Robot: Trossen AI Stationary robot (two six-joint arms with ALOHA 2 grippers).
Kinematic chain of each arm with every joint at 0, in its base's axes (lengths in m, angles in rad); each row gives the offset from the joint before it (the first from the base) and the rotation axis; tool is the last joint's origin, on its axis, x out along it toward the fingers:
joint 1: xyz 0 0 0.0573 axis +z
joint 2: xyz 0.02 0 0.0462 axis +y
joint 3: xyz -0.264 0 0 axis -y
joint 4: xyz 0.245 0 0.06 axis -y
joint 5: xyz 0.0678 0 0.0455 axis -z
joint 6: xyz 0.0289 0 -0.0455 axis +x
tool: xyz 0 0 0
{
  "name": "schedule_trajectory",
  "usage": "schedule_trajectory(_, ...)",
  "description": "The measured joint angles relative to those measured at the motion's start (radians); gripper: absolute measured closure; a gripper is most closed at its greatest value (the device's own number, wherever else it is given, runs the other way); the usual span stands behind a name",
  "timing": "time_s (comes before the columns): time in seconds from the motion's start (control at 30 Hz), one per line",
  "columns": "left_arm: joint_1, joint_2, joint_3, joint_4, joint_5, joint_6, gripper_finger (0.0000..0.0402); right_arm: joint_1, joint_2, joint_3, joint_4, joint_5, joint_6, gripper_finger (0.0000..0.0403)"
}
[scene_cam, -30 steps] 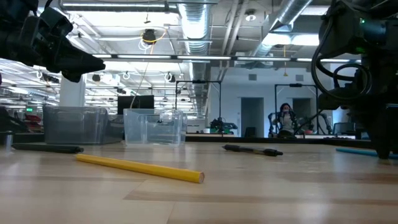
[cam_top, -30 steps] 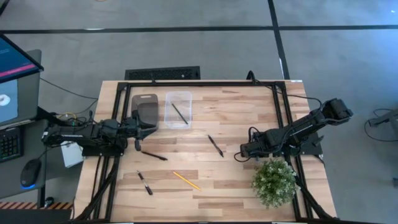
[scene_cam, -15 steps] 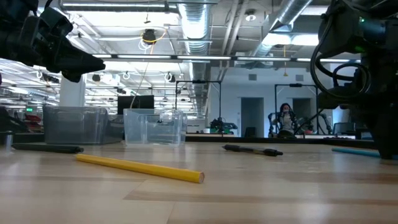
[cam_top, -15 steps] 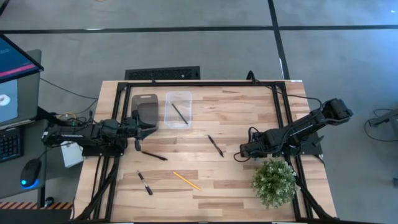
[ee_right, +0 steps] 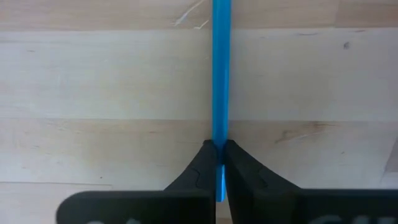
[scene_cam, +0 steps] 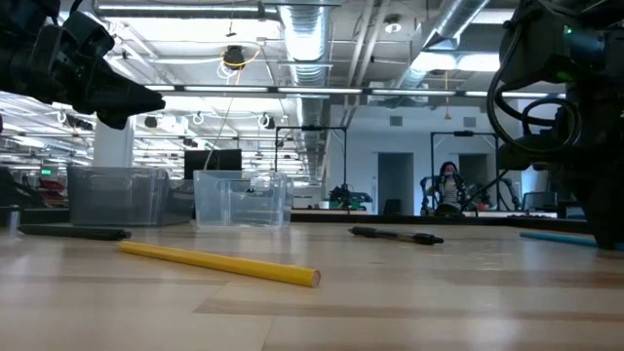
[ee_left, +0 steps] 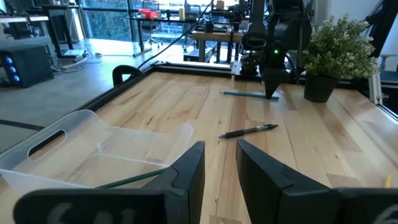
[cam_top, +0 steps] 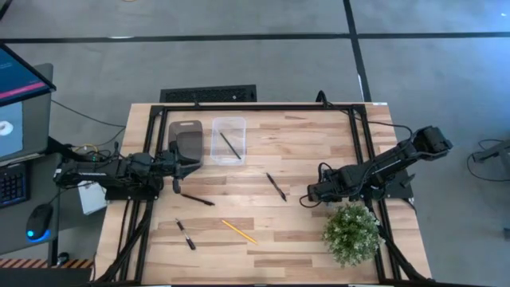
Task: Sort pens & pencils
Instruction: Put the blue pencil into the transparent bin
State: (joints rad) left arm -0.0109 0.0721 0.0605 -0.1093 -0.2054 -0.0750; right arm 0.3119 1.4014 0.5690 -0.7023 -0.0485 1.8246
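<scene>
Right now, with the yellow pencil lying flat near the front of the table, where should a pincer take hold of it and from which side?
Grip the yellow pencil around its middle, coming straight down from above. It lies flat on the bare table at a slant, so the fingers should close across its thin shaft, turned square to that slant. Nothing touches it; the nearest pen lies apart, leaving room for fingers on both sides.

You will find no text, label, brand or number that can be read anywhere in these views. The monitor (cam_top: 17,104) at the left edge of the high view shows only coloured shapes, and the small green lit sign (scene_cam: 46,172) far back in the room in the low view is too small to make out.
</scene>
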Motion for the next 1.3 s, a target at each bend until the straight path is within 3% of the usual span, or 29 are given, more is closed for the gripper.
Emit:
schedule_trajectory(0.6, 0.0, 0.0, 0.0, 0.0, 0.0, 0.007, 0.0319, 0.0, 0.009, 0.082, -0.027, 0.002, -0.029, 0.037)
schedule_trajectory(0.93, 0.0, 0.0, 0.0, 0.0, 0.0, 0.026, 0.0319, -0.03, 0.006, 0.144, -0.037, 0.077, -0.116, 0.0388)
schedule_trajectory(1.3, 0.0, 0.0, 0.0, 0.0, 0.0, 0.026, 0.0319, -0.109, 0.005, 0.148, -0.047, 0.08, -0.228, 0.0352)
